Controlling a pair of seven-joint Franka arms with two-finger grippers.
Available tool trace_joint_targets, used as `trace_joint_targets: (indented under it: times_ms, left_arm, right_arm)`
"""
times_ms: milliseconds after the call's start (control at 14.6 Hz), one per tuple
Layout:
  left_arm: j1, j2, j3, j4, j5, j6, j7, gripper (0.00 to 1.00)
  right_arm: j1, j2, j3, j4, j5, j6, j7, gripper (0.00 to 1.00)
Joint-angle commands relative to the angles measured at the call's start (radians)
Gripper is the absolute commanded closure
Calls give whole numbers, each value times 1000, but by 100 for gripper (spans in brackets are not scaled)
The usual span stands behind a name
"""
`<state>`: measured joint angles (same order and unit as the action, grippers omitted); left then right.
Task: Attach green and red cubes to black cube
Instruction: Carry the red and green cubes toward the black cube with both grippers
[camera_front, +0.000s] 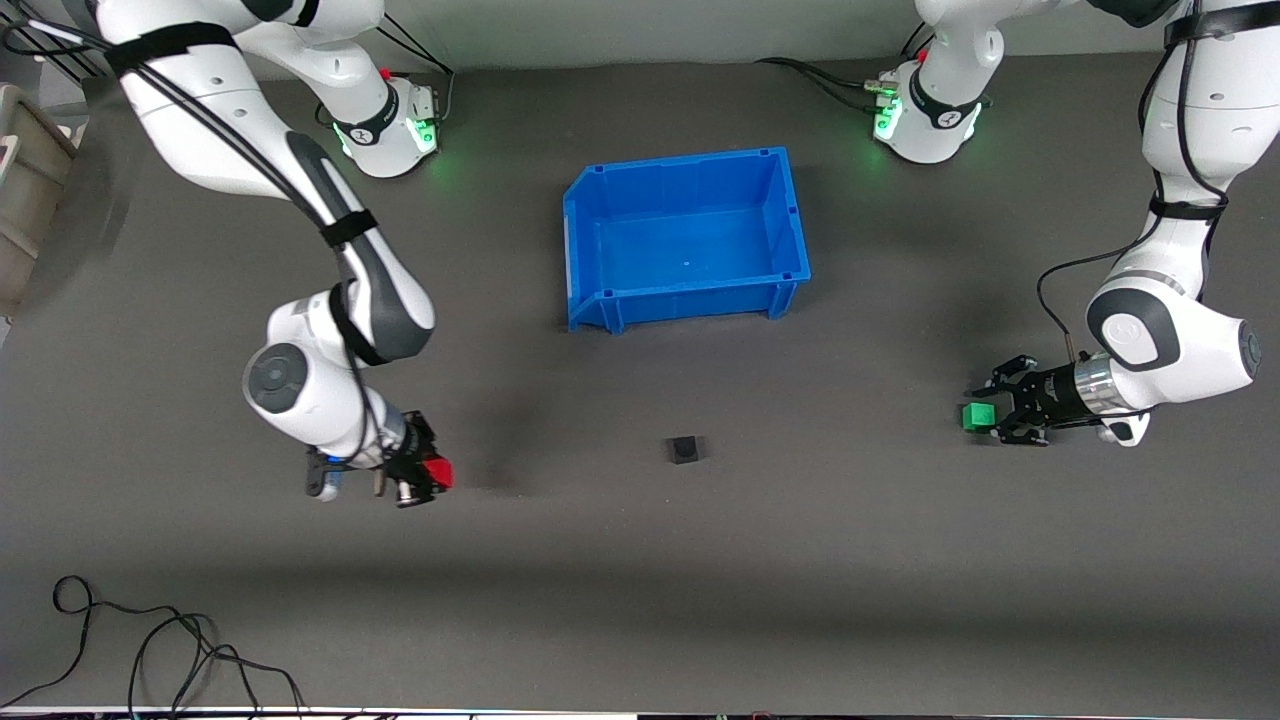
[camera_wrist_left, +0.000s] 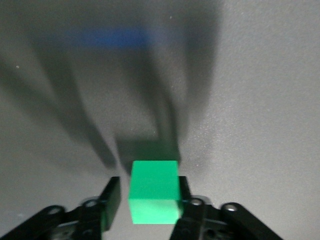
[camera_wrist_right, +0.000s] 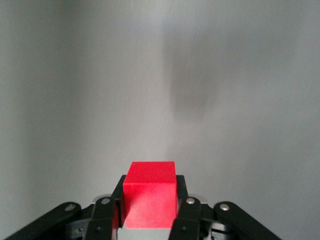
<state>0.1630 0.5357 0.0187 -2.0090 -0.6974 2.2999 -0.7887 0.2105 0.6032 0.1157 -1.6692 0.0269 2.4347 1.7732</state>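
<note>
The black cube (camera_front: 685, 449) sits on the dark table, nearer the front camera than the blue bin. My left gripper (camera_front: 990, 412) is low at the left arm's end of the table, open around the green cube (camera_front: 977, 417). In the left wrist view the green cube (camera_wrist_left: 154, 192) rests on the table between the fingers. One finger (camera_wrist_left: 184, 192) touches it and the other (camera_wrist_left: 111, 197) stands a little apart. My right gripper (camera_front: 430, 473), toward the right arm's end, is shut on the red cube (camera_front: 439, 472) and holds it well above the table. The right wrist view shows the red cube (camera_wrist_right: 150, 192) clamped between both fingers.
An empty blue bin (camera_front: 600, 205) stands mid-table, farther from the front camera than the black cube. Loose black cables (camera_front: 150, 650) lie near the table's front edge at the right arm's end. A beige box (camera_front: 25, 190) sits off that end.
</note>
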Motion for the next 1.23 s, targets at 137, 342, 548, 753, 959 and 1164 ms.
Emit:
trace_joint_targets:
  times_ms: [137,342,548,753,959,1164]
  left_arm:
    - [-3,-8,3,42,-16,-30,-15,79]
    - [-33,-13,1,119,-4,-104,-133,79]
    - [-112,-11,1,162,-11,-113,-222,79]
    - [-232,0,0,174,-75,-48,-257,79]
    - [-357,24,0,174,-160,70,-285,82]
    - [-494,58,0,179,-221,200,-367,82]
  right_arm:
    - [124,202,-7,340,11,-54,202,80]
    - [210,295,-22,471,-1,-52,262,81]
    - [202,287,-19,482,-16,-81,252,81]
    - [210,286,-2,511,-119,-241,246,81]
    - [242,291,1,509,-113,-273,259,80]
    - [244,305,1,509,-114,-263,276,80]
